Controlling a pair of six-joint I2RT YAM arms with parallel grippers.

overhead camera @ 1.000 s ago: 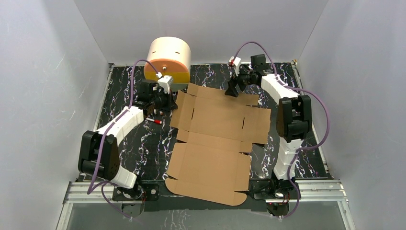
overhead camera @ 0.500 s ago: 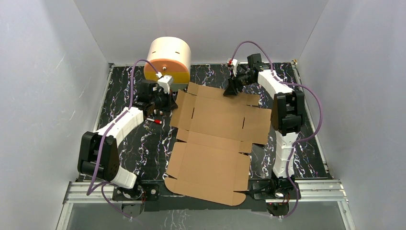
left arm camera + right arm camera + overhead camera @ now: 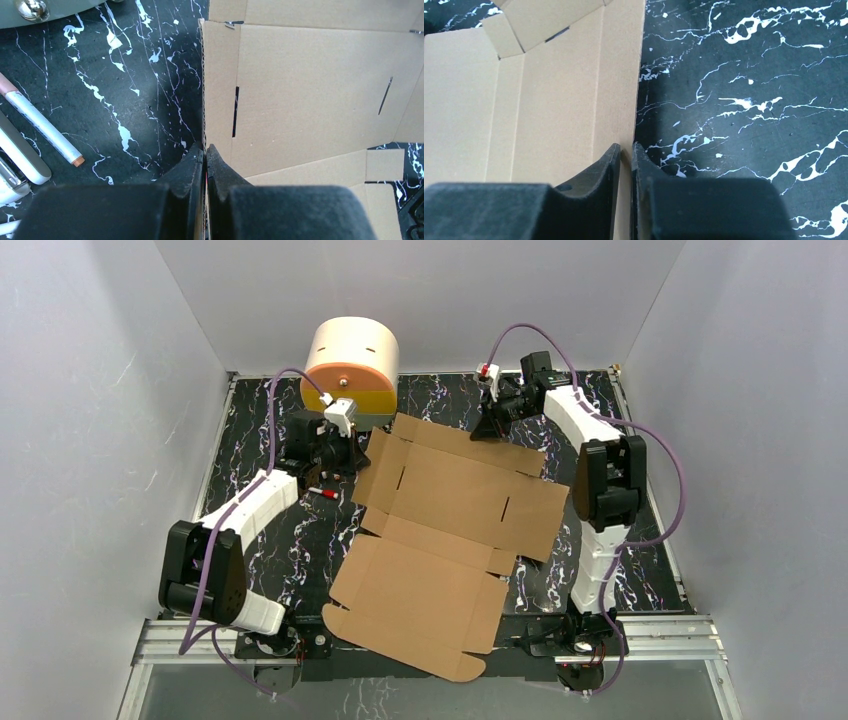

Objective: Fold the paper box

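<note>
My left claw [image 3: 205, 149] pinches an edge of the paper box [image 3: 310, 95], the sheet spreading ahead and rightward. My right claw [image 3: 626, 150] pinches another edge, the cardboard lying to its left.

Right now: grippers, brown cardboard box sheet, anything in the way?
Left gripper shut on brown corrugated cardboard box sheet, left edge. Right gripper pinching far edge. Sheet unfolded. Cream cylinder beside far-left corner.

Matt corrugated cardboard paper box [image 3: 450, 505]
</note>
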